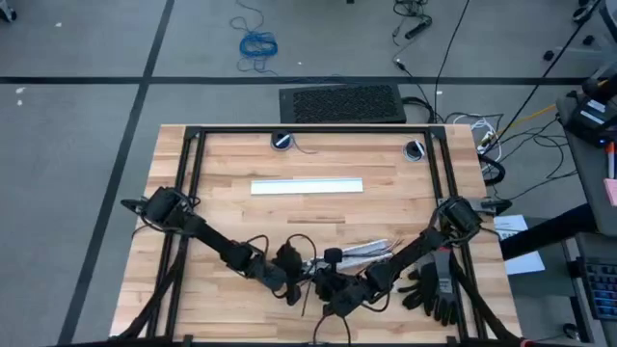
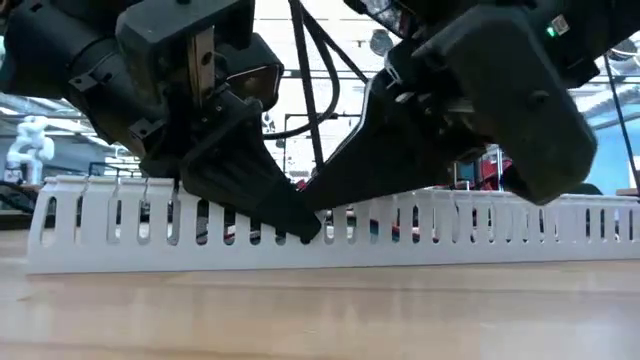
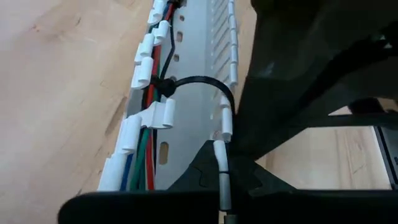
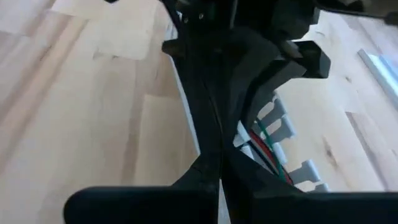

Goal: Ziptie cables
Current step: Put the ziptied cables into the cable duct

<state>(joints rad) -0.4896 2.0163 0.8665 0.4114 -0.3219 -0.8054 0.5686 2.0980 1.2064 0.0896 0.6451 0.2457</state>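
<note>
**Dark fingers crowd a white slotted strip**

The right gripper (image 4: 219,177) fills the lower middle, its two dark fingers (image 4: 199,180) pressed together at the tips, possibly pinching something thin. Another dark gripper body (image 4: 249,43) crosses in front. Behind them, the white slotted strip (image 4: 283,127) shows its tabs, with the cables (image 4: 268,144), red and green, running along it. The wooden table (image 4: 81,124) lies all around.

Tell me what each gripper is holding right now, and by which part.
The left gripper seems to pinch the ziptie by its free tail, beyond the loop round the cables. For the right gripper it cannot be told.
</note>
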